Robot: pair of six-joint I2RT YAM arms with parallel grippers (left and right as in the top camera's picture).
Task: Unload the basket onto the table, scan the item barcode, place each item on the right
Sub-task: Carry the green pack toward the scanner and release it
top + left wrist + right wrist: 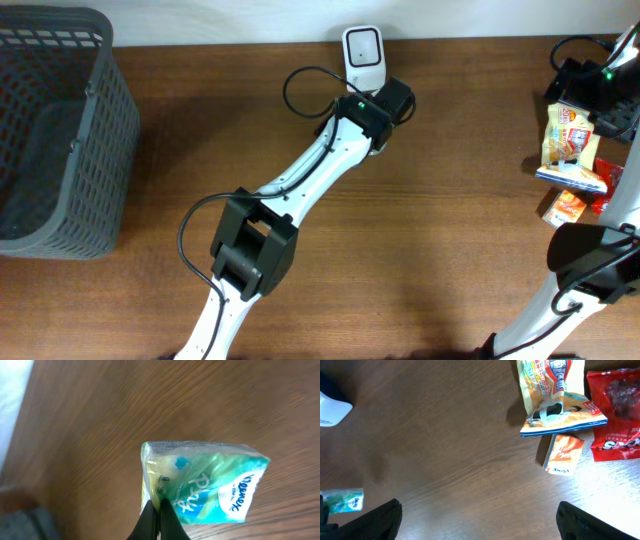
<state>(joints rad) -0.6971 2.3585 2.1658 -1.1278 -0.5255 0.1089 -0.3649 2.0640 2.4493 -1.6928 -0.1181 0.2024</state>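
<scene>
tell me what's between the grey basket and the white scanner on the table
In the overhead view, mostly bare wooden table runs from the basket to the scanner; my left arm reaches in there, holding a small green packet right beside the scanner.

A desk (460, 150) of brown wood, its grain running lengthwise, fills the overhead view. Along its far edge lies a plain white strip (220, 20); whether wall or floor I cannot tell. The light is even, the shadows soft.
</scene>
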